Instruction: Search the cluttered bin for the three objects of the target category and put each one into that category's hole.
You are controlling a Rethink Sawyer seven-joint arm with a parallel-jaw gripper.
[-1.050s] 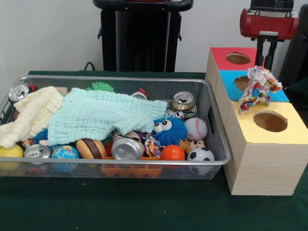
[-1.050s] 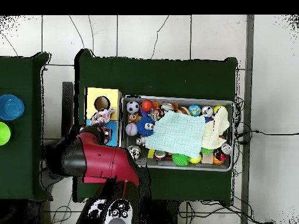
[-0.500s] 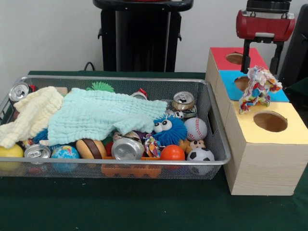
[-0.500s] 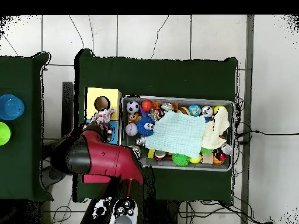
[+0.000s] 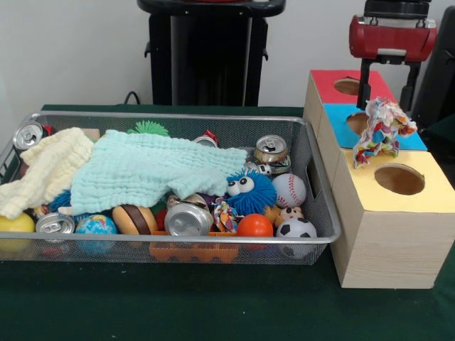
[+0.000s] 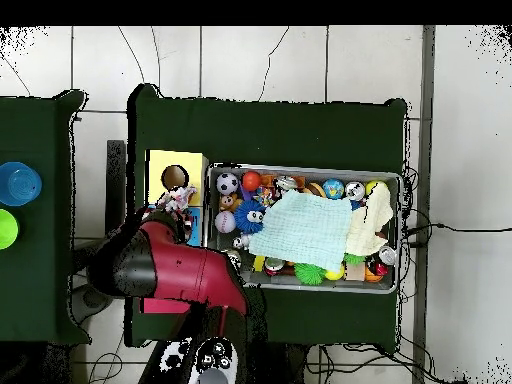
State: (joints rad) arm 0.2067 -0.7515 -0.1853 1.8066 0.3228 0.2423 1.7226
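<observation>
At the upper right, the gripper [image 5: 387, 74] has spread its jaws, leaving the rope toy [image 5: 382, 131] on the blue hole's edge, not yet inside.

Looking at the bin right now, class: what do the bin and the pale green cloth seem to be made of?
Bin: seemingly metal wire mesh, silvery; contents show through its walls. Pale green cloth: soft woven fabric, likely cotton, matte and crinkled, draping over the toys.

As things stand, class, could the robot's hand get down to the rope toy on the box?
Probably yes. The hand hangs open just above and behind the rope toy, which lies exposed on the sorting box between the blue and yellow holes, with nothing covering it.
</observation>
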